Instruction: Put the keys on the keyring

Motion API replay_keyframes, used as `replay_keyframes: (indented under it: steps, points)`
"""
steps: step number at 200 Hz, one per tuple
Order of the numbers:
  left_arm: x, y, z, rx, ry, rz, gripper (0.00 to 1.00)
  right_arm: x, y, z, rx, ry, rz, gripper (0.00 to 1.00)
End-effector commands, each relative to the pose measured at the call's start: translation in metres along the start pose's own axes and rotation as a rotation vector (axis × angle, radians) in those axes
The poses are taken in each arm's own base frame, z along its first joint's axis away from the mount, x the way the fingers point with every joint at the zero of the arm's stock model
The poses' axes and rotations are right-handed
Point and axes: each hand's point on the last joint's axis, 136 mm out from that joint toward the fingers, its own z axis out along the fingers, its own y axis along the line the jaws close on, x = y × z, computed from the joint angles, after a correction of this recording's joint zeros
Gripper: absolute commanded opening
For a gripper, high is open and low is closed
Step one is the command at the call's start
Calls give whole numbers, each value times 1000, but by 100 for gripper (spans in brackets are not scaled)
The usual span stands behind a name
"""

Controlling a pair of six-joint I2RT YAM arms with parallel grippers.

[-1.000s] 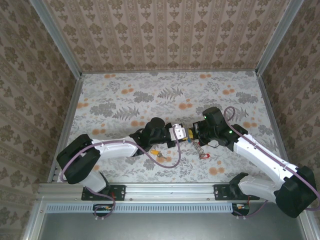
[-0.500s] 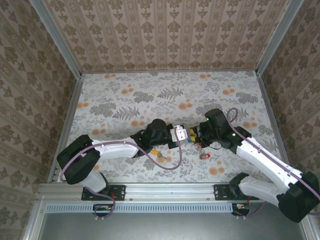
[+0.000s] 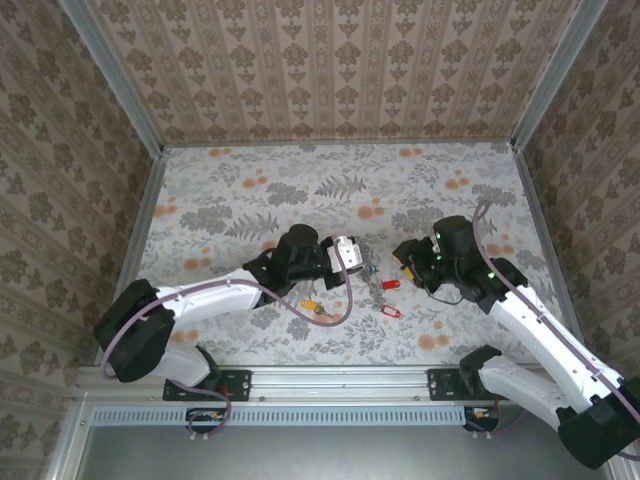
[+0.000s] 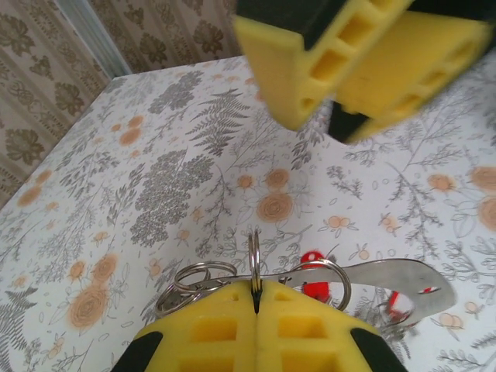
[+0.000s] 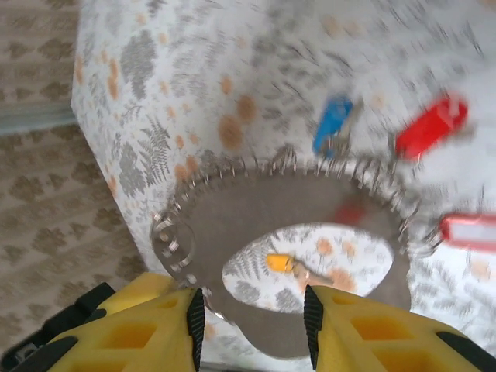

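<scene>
Left gripper [image 4: 256, 293] clamped shut on a small ring [image 4: 253, 252], edge-on between the pads. Just beyond, flat grey keyring [image 4: 391, 277] running right, blue key [image 3: 372, 268] and red key [image 3: 391, 284] beside it. Right gripper [image 5: 252, 314] parted, clear of the keyring. Yellow key [image 3: 312, 305] on the bench [image 3: 250, 190] under the left forearm. Both arms low, reaching inward, grippers facing, apart.
</scene>
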Motion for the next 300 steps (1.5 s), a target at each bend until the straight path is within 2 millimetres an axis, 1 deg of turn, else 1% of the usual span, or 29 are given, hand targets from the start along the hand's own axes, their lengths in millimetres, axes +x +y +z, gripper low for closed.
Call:
replay_keyframes:
  steps: [1,8,9,12,21,29,40,59,64,77,95,116,119,122,151,169,198,214,218,232,276,289,300]
  points:
    - [-32,-4,-17,83,-75,-14,0,-5,45,-17,-138,-43,-606,42]
    - [-35,-4,-21,91,-84,-15,0,1,55,-19,-198,-39,-745,42]
    - [-35,-5,-21,94,-85,-17,0,4,58,-20,-219,-32,-786,42]
    - [-36,-5,-23,98,-90,-17,0,6,61,-20,-241,-29,-824,42]
    - [-40,-6,-27,112,-105,-16,0,24,71,-25,-354,7,-1003,42]
    - [-43,-7,-31,126,-118,-15,0,37,75,-28,-421,33,-1154,42]
    - [-46,-9,-33,145,-130,-16,0,46,73,-31,-452,38,-1305,42]
    - [-50,-9,-36,167,-139,-23,0,51,63,-30,-443,43,-1484,39]
    - [-53,-13,-38,197,-153,-24,0,52,61,-29,-441,42,-1521,38]
    - [-57,-14,-39,221,-165,-24,0,55,57,-30,-454,33,-1606,35]
    - [-60,-16,-39,244,-177,-14,0,60,54,-34,-483,19,-1699,34]
    - [-65,-19,-40,272,-200,-1,0,61,51,-36,-481,23,-1769,34]
    - [-66,-20,-40,278,-204,0,0,63,45,-35,-470,46,-1770,34]
    - [-67,-21,-40,284,-210,4,0,63,44,-35,-468,49,-1778,34]
    - [-72,-28,-43,329,-247,46,0,64,40,-33,-466,63,-1849,28]
    - [-73,-29,-43,332,-261,65,0,69,41,-35,-506,69,-1882,24]
    - [-78,-32,-45,355,-286,87,0,77,46,-38,-578,59,-1888,23]
    - [-82,-35,-46,379,-305,98,0,77,44,-37,-576,51,-1883,23]
    - [-83,-36,-46,385,-310,99,0,75,49,-36,-582,25,-1890,23]
    - [-85,-39,-46,402,-326,105,0,73,49,-34,-578,11,-1888,24]
    - [-91,-39,-45,406,-371,102,0,73,50,-34,-581,-18,-1871,24]
    - [-91,-39,-43,406,-370,103,0,74,51,-36,-594,-24,-1865,23]
    - [-90,-39,-41,406,-365,101,0,77,53,-39,-613,-30,-1864,19]
